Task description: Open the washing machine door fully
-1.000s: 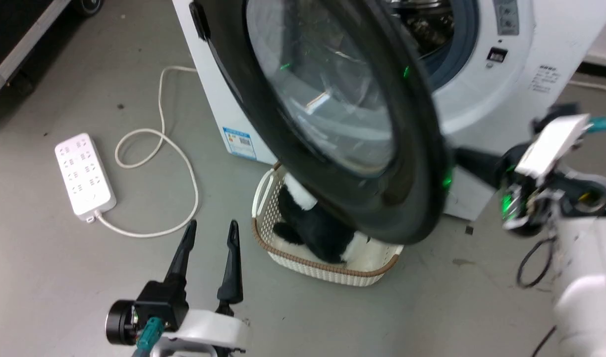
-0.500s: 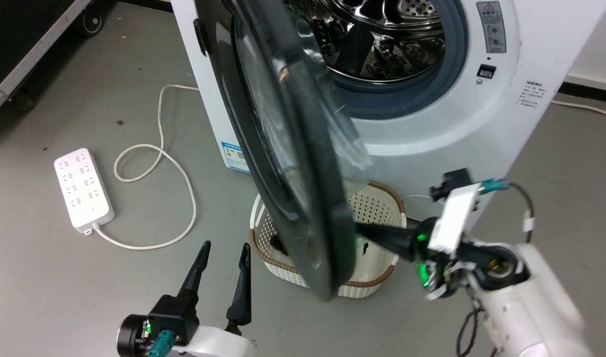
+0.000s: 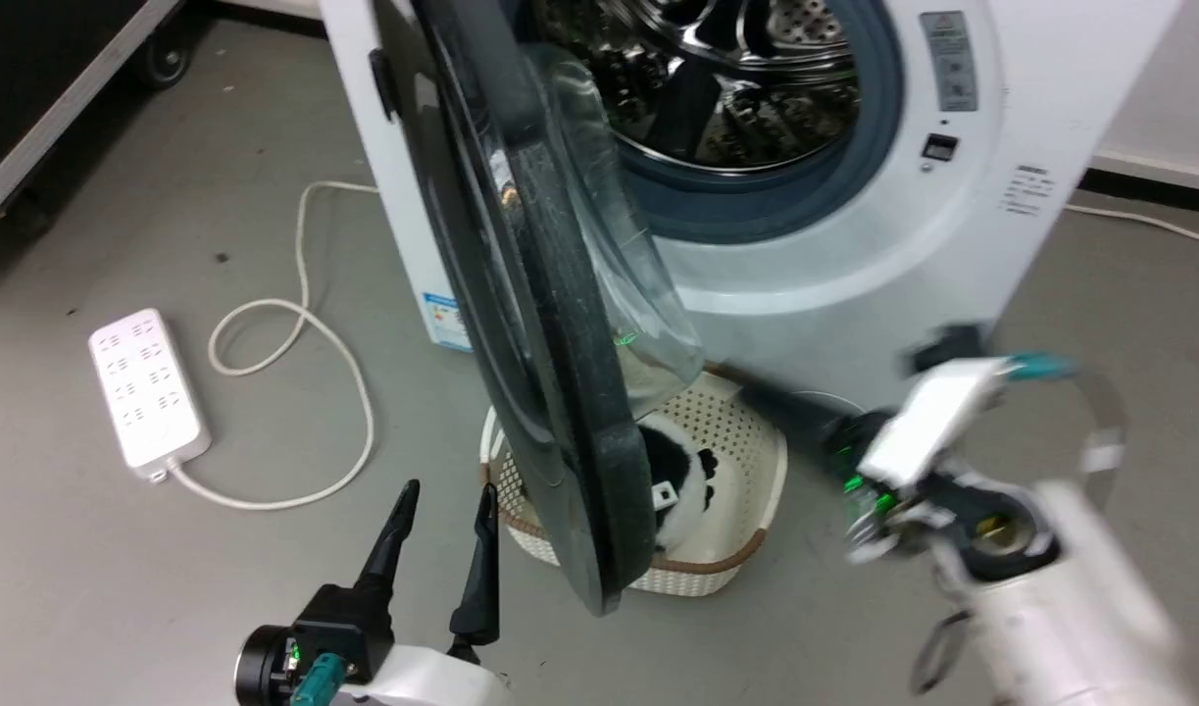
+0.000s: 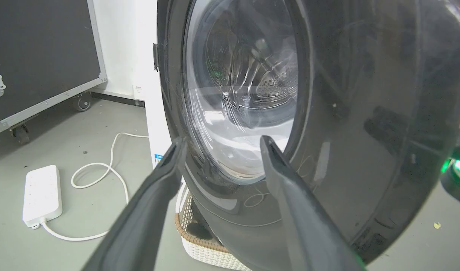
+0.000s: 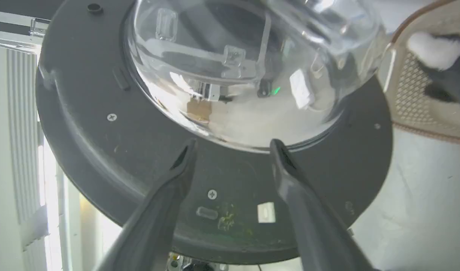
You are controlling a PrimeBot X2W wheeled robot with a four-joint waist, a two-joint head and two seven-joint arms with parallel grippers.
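Glossy round washing machine door (image 3: 560, 392) swung wider; left tool (image 3: 447, 488), right tool (image 5: 233, 143) gape empty.

The washing machine door (image 3: 560, 412) swung wider; the right gripper (image 3: 768, 400) left its rim.

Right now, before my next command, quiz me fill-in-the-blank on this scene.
In the head view, the washing machine door hangs from the ____ side of the washing machine.
The plush toy lies in a white ____ under the door.
The right gripper faces the door's inner side, fingers ____.
A white multi-socket ____ lies on the floor.
Missing: left; basket; open; power strip.
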